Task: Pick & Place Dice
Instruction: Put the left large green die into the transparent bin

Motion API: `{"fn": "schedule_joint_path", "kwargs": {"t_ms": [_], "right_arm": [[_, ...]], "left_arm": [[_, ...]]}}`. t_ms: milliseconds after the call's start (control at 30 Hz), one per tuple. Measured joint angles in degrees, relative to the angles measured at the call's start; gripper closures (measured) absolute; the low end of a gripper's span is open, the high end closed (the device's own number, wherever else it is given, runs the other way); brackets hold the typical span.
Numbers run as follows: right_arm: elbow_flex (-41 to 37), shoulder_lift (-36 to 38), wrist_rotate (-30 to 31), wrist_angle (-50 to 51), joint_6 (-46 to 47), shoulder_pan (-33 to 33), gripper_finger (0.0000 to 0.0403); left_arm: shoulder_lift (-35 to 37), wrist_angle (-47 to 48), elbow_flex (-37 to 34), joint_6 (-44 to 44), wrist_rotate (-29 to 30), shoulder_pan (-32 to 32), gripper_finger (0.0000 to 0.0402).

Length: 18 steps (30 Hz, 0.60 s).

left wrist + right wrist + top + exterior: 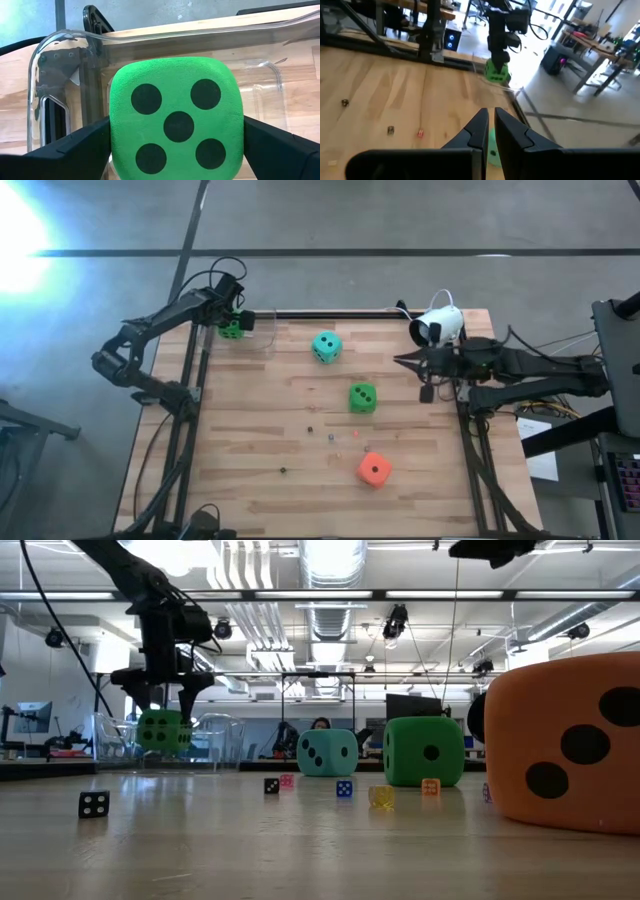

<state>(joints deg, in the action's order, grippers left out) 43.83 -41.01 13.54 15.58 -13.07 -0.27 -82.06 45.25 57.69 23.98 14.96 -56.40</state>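
Filling the nearest part of the low view, the orange-red die (565, 745) is seen on the wooden table (260, 430), with a second green die (362, 397) and the teal die (326, 347) farther back. At the far left corner, a green die (176, 117) is held between the wide-spread fingers (75, 150) of the left gripper (233, 321), directly above a clear plastic container (60, 65). The right gripper (490, 131), fingers nearly together and empty, waits at the right edge. No writing can be read.
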Motion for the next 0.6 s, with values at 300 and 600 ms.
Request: {"fn": "schedule_joint_path", "kwargs": {"t_ms": [300,600], "right_arm": [[1.84,-1.12,-0.05,-0.97,-0.46,-0.27,0.0376],[1.82,-0.91,-0.04,-0.90,-0.87,-0.27,0.0376]], "left_arm": [[0.00,0.00,0.00,-0.01,-0.01,0.00,0.0007],[0.00,0.00,0.00,-0.03,-0.02,0.02,0.0007]]}}
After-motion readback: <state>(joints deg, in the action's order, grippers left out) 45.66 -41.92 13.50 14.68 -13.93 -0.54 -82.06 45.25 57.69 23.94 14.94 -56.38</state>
